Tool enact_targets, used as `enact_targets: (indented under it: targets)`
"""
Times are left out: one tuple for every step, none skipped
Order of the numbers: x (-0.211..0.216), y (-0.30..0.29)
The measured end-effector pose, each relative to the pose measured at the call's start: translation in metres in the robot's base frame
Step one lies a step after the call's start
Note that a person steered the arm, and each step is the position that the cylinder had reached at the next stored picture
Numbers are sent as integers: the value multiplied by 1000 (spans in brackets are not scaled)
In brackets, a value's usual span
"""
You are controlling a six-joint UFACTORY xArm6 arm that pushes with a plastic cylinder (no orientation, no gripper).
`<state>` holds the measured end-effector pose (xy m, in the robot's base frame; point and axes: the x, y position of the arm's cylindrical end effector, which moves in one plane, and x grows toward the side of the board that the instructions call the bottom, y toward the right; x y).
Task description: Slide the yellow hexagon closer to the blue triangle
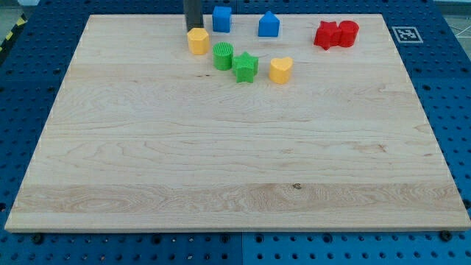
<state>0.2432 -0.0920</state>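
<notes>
- Pressing in from the view's top, my tip sits just above the yellow hexagon, touching it or very nearly so, near the top edge of the wooden board.
- No fingers exist on this rig: the arm ends in a plain dark rod that grasps nothing and can only push.
- Two blue blocks lie to the hexagon's right along the top: a blue cube just beside it, and a blue pointed block further right, judged to be the triangle named in the task.
- Below and right of the hexagon stand a green cylinder and a green star, touching or nearly so, with a yellow heart beyond them.
- Two red blocks sit together well apart, towards the view's top right.
- Risk, as judged: from where the tip stands, a straight push would send the hexagon down the board and not right towards the triangle.
- Risk, as judged: a rightward course passes close between the blue cube and the green cylinder; clipping either would scatter them or turn the hexagon aside.
- Risk, as judged: an off-centre push could spin the hexagon off the rod.
</notes>
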Motion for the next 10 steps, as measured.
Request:
enact_targets:
  targets:
    - [3, -26]
    - [17, -31]
    - [40, -27]
    - [43, -3]
    - [37, 14]
    - [29, 36]
    - [27, 60]
    - [20, 66]
    - [14, 68]
    - [7, 84]
